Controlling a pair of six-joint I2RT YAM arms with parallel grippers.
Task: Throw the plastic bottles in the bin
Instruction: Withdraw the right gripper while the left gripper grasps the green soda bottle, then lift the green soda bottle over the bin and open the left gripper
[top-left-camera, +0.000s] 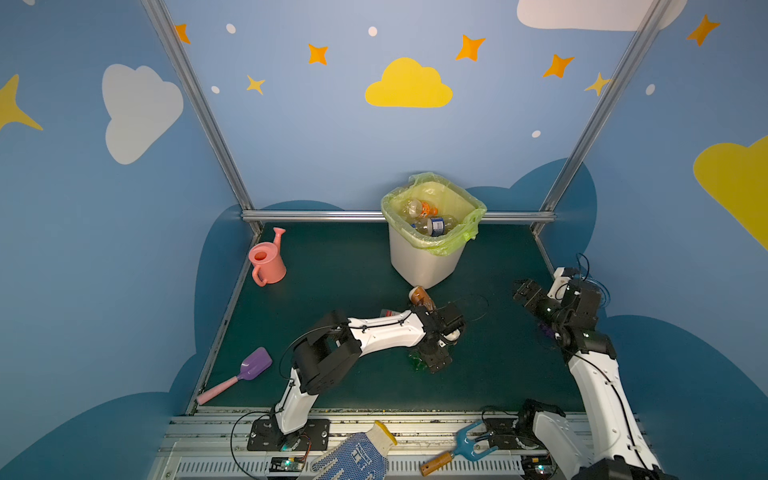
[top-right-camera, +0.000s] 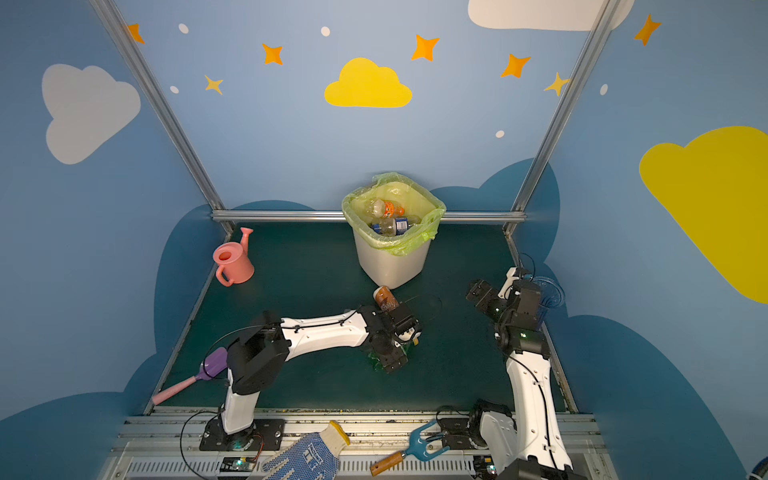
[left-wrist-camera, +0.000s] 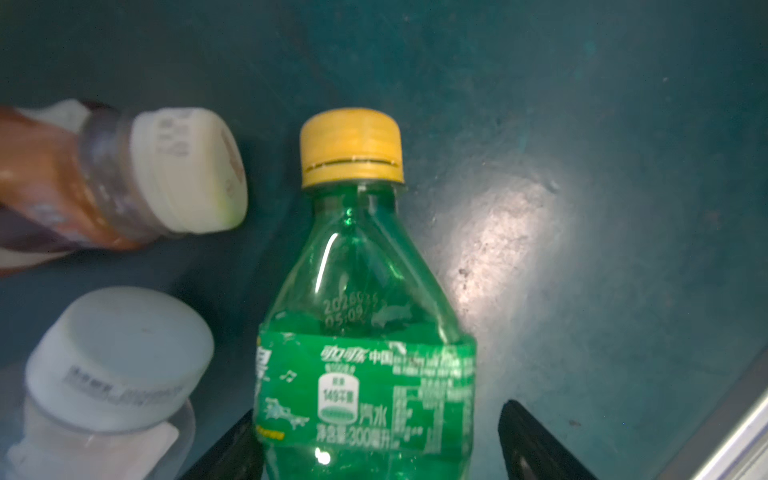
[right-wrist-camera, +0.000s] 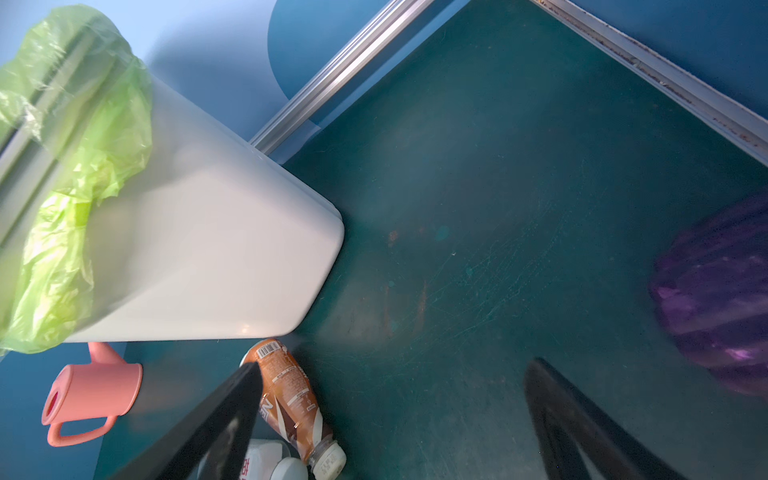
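The green bottle (left-wrist-camera: 361, 332) is see-through, with a yellow cap (left-wrist-camera: 351, 145) and a green label in white print. I see it lying flat on the dark mat (left-wrist-camera: 582, 124), on the near side of the bin (top-left-camera: 424, 262). Its long axis runs along the left gripper (left-wrist-camera: 378, 411), cap pointing away from the wrist. Those jaws straddle it, parted, one clear of it. My right gripper (right-wrist-camera: 392, 363) gapes wide, empty.
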